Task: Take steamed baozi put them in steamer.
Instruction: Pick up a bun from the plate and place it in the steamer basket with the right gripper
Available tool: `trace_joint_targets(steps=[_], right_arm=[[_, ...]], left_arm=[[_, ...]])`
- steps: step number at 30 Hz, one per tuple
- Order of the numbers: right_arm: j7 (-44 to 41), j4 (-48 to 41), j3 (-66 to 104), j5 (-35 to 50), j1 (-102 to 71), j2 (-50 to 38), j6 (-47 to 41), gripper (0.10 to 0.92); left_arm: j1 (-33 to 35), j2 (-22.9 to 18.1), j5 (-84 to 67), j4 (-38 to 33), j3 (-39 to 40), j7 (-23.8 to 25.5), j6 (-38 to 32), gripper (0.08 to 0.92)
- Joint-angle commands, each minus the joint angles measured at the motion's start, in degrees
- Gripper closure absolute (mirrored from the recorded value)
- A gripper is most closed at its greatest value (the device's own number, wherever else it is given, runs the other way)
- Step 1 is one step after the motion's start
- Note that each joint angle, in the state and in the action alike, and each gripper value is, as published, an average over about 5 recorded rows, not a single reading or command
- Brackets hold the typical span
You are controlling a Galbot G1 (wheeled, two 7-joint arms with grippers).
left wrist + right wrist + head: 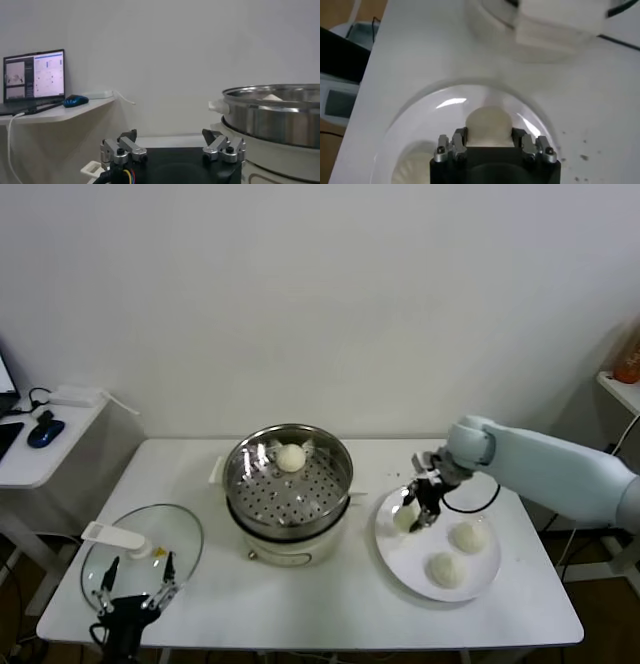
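The steel steamer point(240, 484) stands mid-table on its white base and holds one baozi point(290, 457) at its far side. A white plate point(400, 562) to its right carries two free baozi point(468, 536) point(446, 570), and one point(405, 518) more is above the plate's left edge. My right gripper point(420, 512) is lifting that bun. In the right wrist view the gripper point(489, 137) has both fingers against the sides of the bun point(488, 122), which is held above the plate point(420, 120). My left gripper point(135, 584) is parked open and empty at the table's front left.
A glass lid point(170, 529) with a white handle point(113, 535) lies at the front left, under the left gripper. A side desk at the left holds a mouse point(45, 431) and a laptop point(34, 75). The steamer's wall point(275, 115) fills the left wrist view's side.
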Motion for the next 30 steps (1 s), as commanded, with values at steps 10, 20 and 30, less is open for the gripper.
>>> trace_joint_targets(steps=[10, 20, 30], right_arm=[[1.85, 1.14, -7.56, 20.50, 21.89, 6.17, -1.33, 0.426], [3.20, -8.00, -1.43, 20.28, 15.47, 22.98, -2.70, 0.423], [2.82, -18.49, 2.27, 15.31, 6.79, 35.35, -2.49, 0.424]], left_arm=[[-0.03, 0.02, 1.22, -0.70, 1.13, 0.21, 0.15, 0.177], [1.08, 0.02, 3.01, -1.29, 1.55, 0.23, -0.34, 0.177], [1.28, -0.02, 3.05, -1.57, 1.19, 0.21, -0.13, 0.177]])
